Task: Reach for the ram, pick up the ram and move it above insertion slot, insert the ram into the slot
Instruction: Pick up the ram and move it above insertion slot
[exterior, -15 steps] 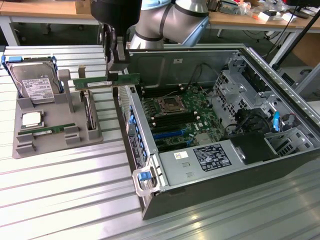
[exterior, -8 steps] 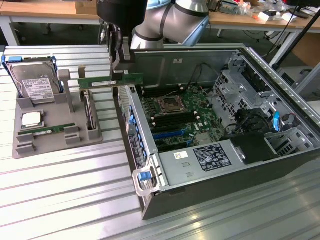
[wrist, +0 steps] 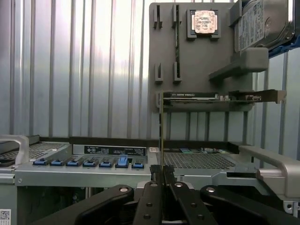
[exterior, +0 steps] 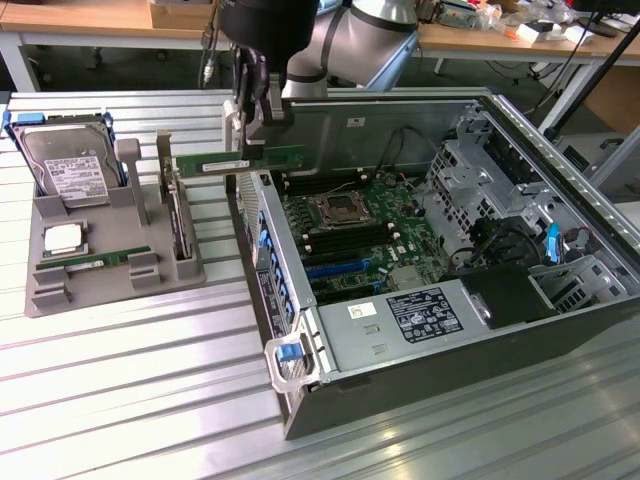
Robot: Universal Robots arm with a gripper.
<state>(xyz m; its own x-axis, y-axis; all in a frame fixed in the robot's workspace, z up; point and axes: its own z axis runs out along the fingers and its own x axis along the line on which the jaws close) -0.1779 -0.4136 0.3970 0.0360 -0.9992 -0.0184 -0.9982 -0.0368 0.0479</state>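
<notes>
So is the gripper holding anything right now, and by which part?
Yes: the gripper grips the RAM stick by its upper long edge, near mid-length.

There are two green sticks: one ram [exterior: 285, 157] at ten o'clock of the one open computer case [exterior: 450, 372], one spare stick [exterior: 100, 262] at six o'clock on the one grey holder [exterior: 90, 296]. The holder also bears one hard drive [exterior: 65, 170], one processor chip [exterior: 62, 238], one upright card [exterior: 178, 215].

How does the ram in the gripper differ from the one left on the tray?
The held ram hangs in the air, clamped in the gripper; the tray ram rests in holders on the grey tray. The held ram is over the case wall; the tray ram sits by a silver chip. Both are long green sticks on edge.
</notes>
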